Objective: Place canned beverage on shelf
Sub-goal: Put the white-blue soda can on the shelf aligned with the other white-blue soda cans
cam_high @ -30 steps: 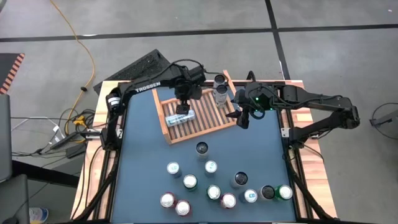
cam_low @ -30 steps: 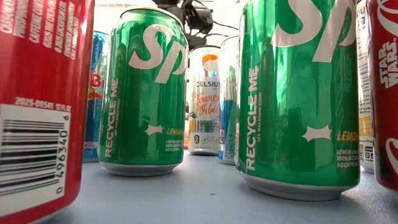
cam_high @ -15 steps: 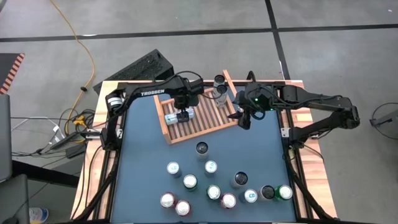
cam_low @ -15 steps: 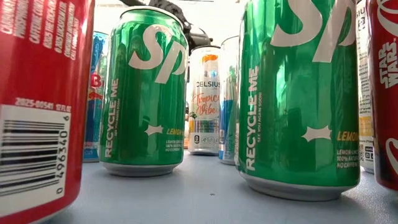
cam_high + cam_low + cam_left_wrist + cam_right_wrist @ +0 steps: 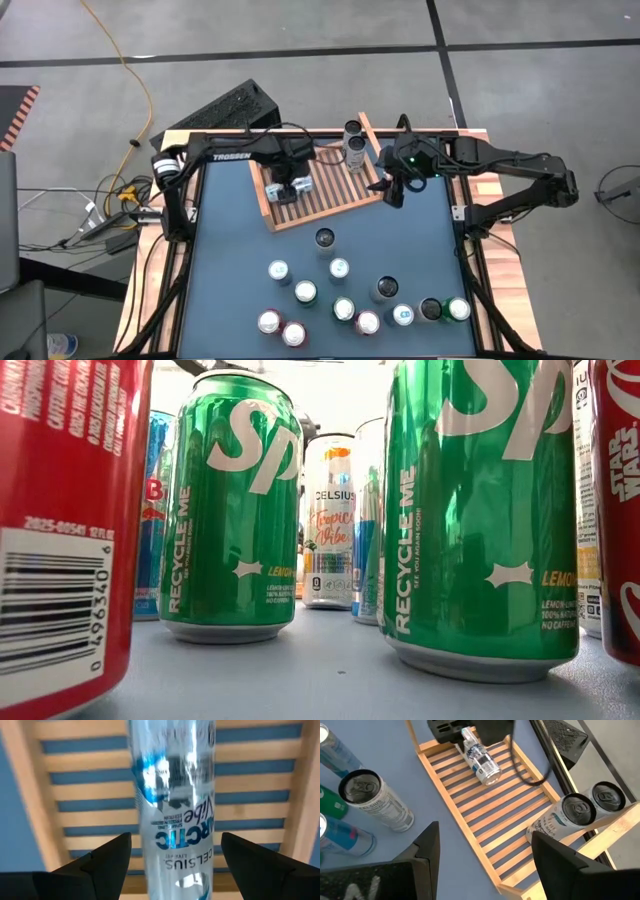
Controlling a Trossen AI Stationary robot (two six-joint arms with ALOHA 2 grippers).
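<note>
Lying on its side across the shelf (image 5: 320, 190) slats, silver can (image 5: 291, 187) may roll if wide-open left gripper (image 5: 288, 184) nudges it; right gripper (image 5: 392, 190) waits open.

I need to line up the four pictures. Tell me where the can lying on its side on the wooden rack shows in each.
High view: lying can at the rack's left end.
Low view: not in it.
Left wrist view: can fills the middle.
Right wrist view: can at the rack's far end.
Shared landmark: the rack's slats.
</note>
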